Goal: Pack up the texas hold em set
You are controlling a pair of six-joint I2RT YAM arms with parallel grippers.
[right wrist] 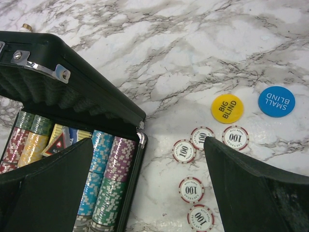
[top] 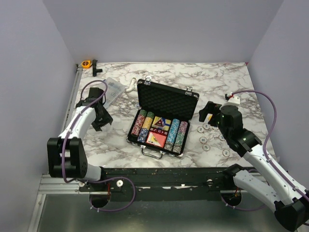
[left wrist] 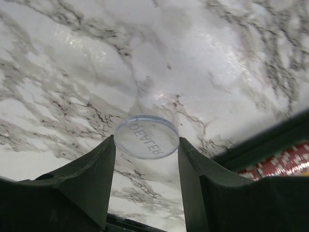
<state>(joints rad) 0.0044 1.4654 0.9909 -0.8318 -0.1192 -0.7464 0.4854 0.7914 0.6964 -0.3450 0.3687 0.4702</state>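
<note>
The step in hand looks like bringing the clear dealer disc [left wrist: 146,135] into the black briefcase [top: 166,99], which stands open in the middle of the surface [top: 217,82]. The left claw [left wrist: 147,141], left of the briefcase, pinches this disc by its rim: one pad meets each side of it, right at the tips. The disc is off the surface.

To do this well, the grip should be trusted only a little. The disc is thin, smooth and held edge-on by the very ends of the fingers [left wrist: 91,183], so it could pop out or swivel. A slow, level carry is safer than a quick one. The carry should go rightward toward the briefcase and clear its near-left wall before coming down. The rows of poker chips [top: 144,124] and the red card deck [top: 156,139] already fill most of the foam tray, so the disc probably has to be laid flat on top, released low rather than dropped.

The right claw [right wrist: 148,145] hangs spread wide to the right of the briefcase, above the loose round chips [right wrist: 184,151]. The yellow disc [right wrist: 227,108] and blue disc [right wrist: 276,101] lie just beyond them, farther from the briefcase. It is best kept off the tray while the left arm comes across.
</note>
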